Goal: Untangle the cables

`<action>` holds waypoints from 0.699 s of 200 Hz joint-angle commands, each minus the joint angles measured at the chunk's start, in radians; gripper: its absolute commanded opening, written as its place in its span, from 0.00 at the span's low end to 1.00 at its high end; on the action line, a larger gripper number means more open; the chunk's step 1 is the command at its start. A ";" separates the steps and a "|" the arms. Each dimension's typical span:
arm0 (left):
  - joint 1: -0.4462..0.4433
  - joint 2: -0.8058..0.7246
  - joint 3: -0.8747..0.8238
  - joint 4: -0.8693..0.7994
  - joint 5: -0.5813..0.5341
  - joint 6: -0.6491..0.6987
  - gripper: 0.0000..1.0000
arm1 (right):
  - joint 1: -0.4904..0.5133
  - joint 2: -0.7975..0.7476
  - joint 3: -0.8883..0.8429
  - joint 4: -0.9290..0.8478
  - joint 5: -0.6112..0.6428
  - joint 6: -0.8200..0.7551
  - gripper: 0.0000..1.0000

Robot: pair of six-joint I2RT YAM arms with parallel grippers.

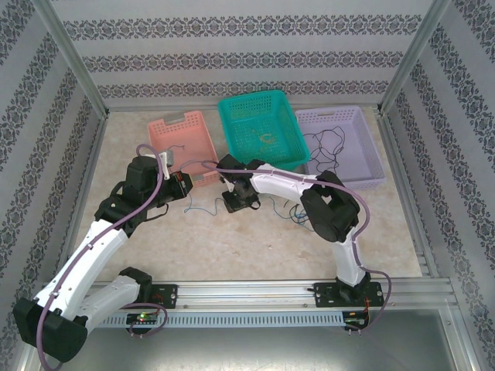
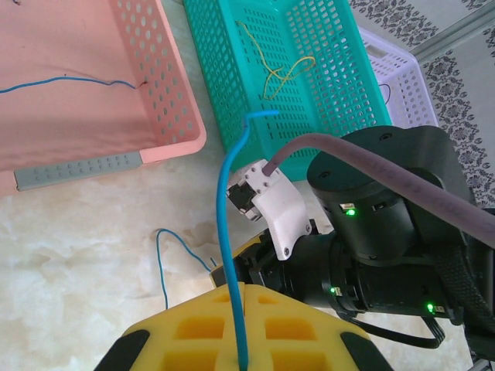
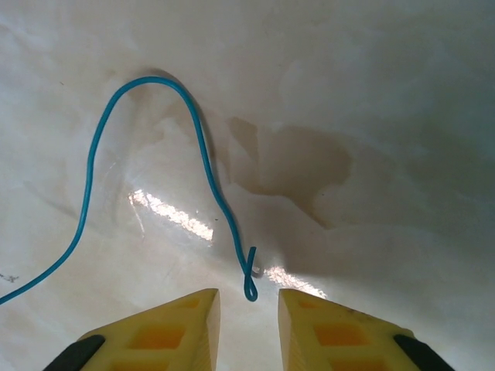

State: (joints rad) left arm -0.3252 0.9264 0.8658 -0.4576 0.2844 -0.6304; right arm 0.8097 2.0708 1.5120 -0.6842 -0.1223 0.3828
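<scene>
We judge the step as separating a blue cable (image 2: 224, 216), clamped in our left pincer (image 2: 241, 336) at lower centre, while the right pincer (image 3: 249, 309) stands apart about a curled cable end (image 3: 249, 282) on the desk (image 3: 387, 116), which it must next pinch squarely.

Bright, diffuse overhead light fills every view, throwing soft grey shadows and white glare streaks on the glossy table (image 3: 387, 77).
</scene>
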 commanded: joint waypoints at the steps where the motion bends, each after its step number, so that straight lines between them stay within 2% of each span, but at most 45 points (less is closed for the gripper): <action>1: 0.015 -0.014 0.003 0.011 0.017 -0.008 0.00 | 0.007 0.036 0.044 -0.036 0.034 0.032 0.26; 82: 0.014 -0.012 0.007 0.010 0.019 -0.008 0.00 | 0.019 0.080 0.075 -0.023 0.079 0.076 0.19; 117: 0.015 -0.012 0.007 0.009 0.016 -0.008 0.00 | 0.027 0.085 0.072 -0.014 0.064 0.088 0.10; 140: 0.014 -0.014 0.012 0.002 0.001 -0.009 0.00 | 0.030 0.053 0.046 -0.001 0.074 0.114 0.00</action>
State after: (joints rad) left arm -0.3252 0.9264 0.8658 -0.4576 0.2871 -0.6308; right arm 0.8185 2.1365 1.5669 -0.6922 -0.0662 0.4633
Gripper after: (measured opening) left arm 0.054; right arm 0.053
